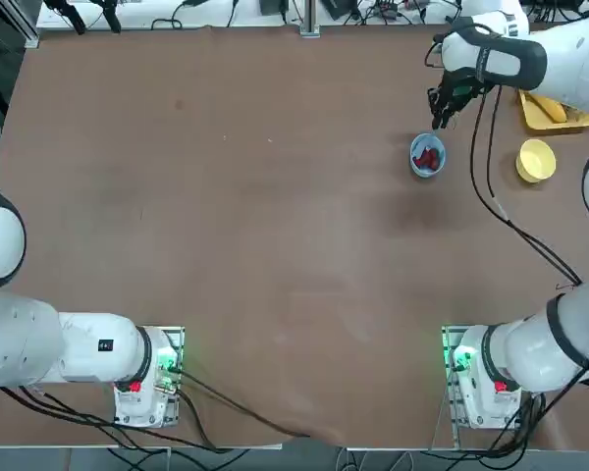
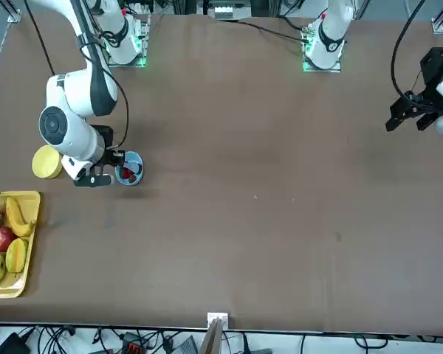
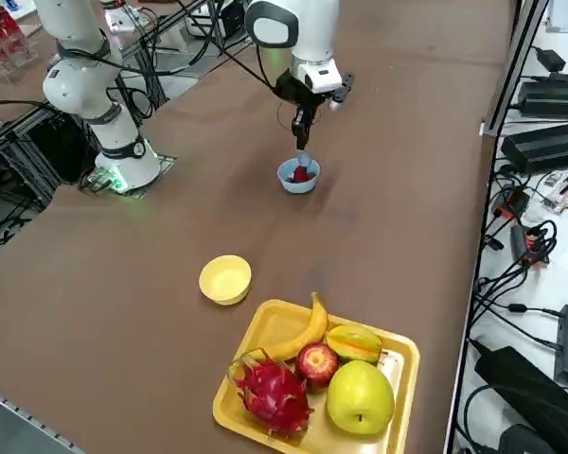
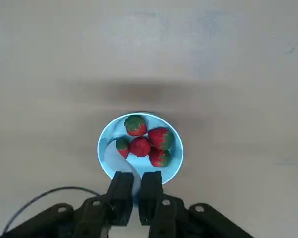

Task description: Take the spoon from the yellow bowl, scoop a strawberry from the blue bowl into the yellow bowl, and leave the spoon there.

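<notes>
Pale spoon (image 4: pixel 120 159) clamped in the right gripper (image 4: pixel 134 184) dips into the blue bowl (image 4: pixel 175 157) of strawberries (image 4: pixel 148 140).

Bare table (image 1: pixel 275 226) around blue bowl (image 1: pixel 427 157), fruit tray (image 3: pixel 398 364) apparently beyond yellow bowl (image 1: pixel 536 160)

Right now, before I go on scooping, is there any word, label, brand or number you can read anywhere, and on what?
None can be read.
Blue bowl, yellow bowl, fruit tray: plain, no print.
Spoon held in the right gripper over the blue bowl: no marking.
Parked left arm's small dark mark: too small to read.
</notes>
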Robot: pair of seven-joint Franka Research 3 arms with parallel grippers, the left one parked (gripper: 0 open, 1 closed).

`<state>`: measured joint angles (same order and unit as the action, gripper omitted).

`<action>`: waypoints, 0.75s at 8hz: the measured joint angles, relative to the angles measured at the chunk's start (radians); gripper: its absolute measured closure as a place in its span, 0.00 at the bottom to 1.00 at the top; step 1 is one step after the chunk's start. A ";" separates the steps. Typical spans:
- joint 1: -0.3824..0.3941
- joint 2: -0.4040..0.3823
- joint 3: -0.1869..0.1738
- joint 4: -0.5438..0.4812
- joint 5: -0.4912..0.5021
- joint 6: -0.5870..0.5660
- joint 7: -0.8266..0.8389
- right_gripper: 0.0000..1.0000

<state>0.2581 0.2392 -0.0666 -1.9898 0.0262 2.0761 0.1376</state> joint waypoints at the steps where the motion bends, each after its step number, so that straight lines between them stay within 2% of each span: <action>1: 0.000 0.000 0.000 0.001 0.000 0.000 0.006 0.89; 6: 0.000 -0.001 0.000 0.003 0.000 0.022 0.026 0.89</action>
<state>0.2580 0.2385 -0.0666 -1.9866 0.0266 2.0983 0.1636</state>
